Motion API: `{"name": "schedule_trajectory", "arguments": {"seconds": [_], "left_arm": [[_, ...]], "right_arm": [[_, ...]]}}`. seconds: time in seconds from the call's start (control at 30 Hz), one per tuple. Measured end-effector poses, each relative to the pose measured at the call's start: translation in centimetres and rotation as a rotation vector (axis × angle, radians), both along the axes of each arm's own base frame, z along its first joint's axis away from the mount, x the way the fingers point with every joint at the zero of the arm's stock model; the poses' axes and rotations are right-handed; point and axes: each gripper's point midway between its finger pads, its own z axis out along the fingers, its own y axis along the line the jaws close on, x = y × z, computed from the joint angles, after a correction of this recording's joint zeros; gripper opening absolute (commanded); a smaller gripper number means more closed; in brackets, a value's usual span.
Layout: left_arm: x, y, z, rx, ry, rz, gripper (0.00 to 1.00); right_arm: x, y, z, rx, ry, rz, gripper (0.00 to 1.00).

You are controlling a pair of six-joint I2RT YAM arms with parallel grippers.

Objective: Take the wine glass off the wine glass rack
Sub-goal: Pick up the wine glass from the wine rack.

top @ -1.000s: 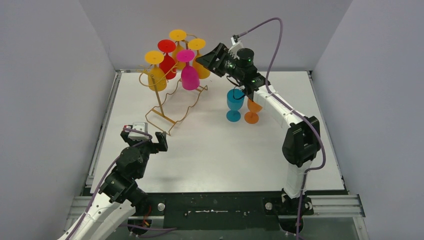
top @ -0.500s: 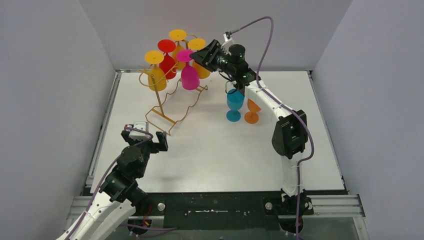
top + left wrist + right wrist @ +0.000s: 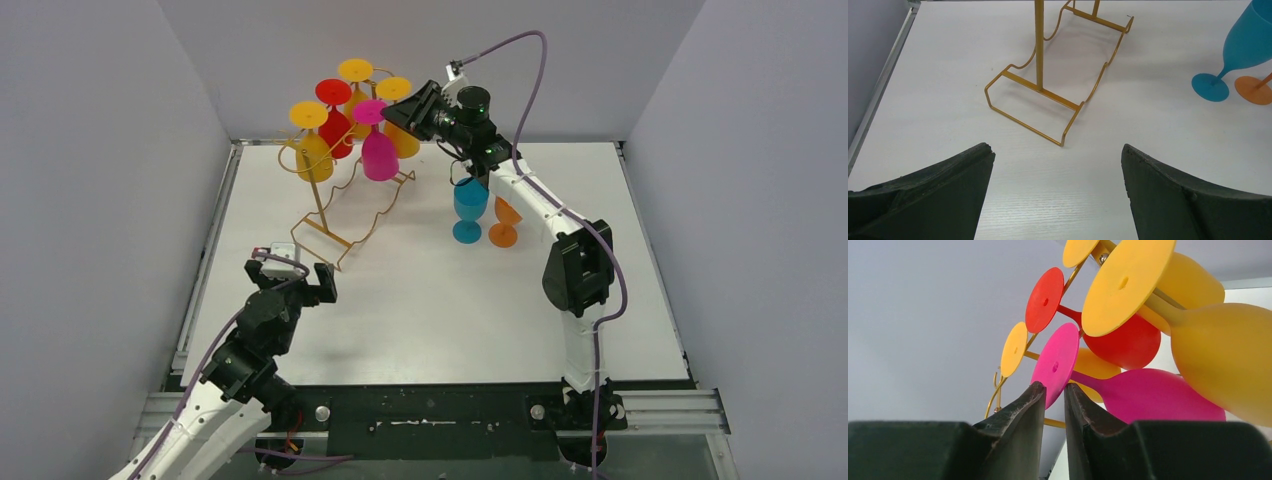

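Right hand (image 3: 1054,390) by pink wine glass (image 3: 1148,395), foot-up

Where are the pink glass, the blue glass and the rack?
pink glass (image 3: 1055,365), right wrist view, on its foot disc.
blue glass (image 3: 470,198), top external view, on its bowl.
rack (image 3: 1039,50), left wrist view, on its upright post.

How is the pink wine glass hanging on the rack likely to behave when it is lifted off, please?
The pink wine glass looks like opaque moulded plastic, so it is probably light and not brittle. Its smooth surface may slip in a pinch. Hanging bowl-down from the thin wire rack, it could swing or nudge the neighbouring yellow glass while sliding out.
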Motion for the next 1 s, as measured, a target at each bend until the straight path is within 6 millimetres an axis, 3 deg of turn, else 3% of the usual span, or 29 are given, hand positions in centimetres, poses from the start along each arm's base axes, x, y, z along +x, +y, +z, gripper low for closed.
{"name": "schedule_trajectory", "arguments": {"seconds": [0.5, 1.0], "left_arm": [[0.12, -0.37, -0.35, 0.022, 0.016, -0.02, 0.97], [0.14, -0.45, -0.29, 0.023, 0.018, -0.024, 0.97]], "right_arm": [[-0.35, 0.12, 0.47, 0.061, 0.041, 0.028, 0.01], [-0.29, -0.05, 0.03, 0.116, 0.088, 0.037, 0.0]]}}
